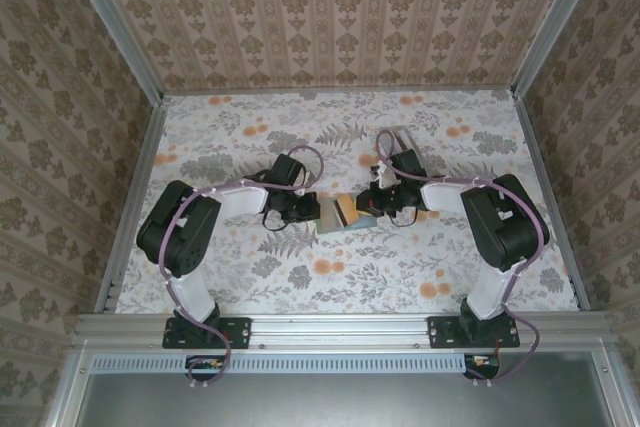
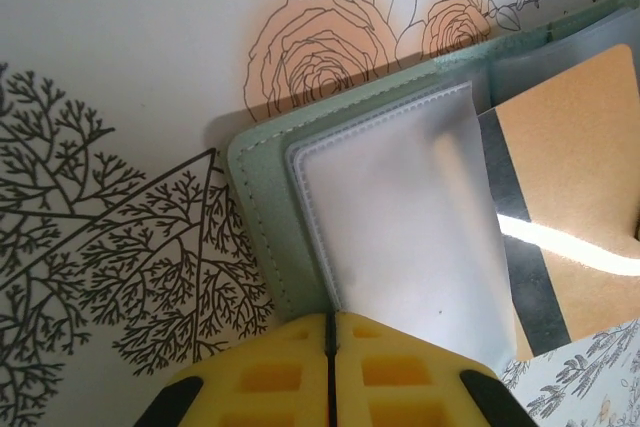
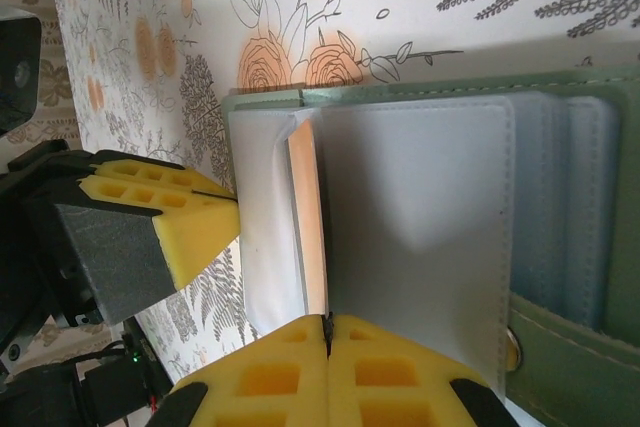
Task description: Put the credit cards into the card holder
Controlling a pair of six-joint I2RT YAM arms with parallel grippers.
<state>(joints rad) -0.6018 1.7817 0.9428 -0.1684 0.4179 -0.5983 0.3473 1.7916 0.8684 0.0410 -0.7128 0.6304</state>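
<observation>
Gaping card holder (image 2: 262, 227), seemingly muted green

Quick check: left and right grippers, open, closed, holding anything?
Left gripper: closed, pinching a clear sleeve of the card holder.
Right gripper: closed, pinching the tan card with the dark stripe.

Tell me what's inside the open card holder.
Frosted plastic sleeves fill the card holder. A tan card with a dark stripe lies partly under one sleeve. Whether the other sleeves hold cards is hidden, since they overlap.
</observation>
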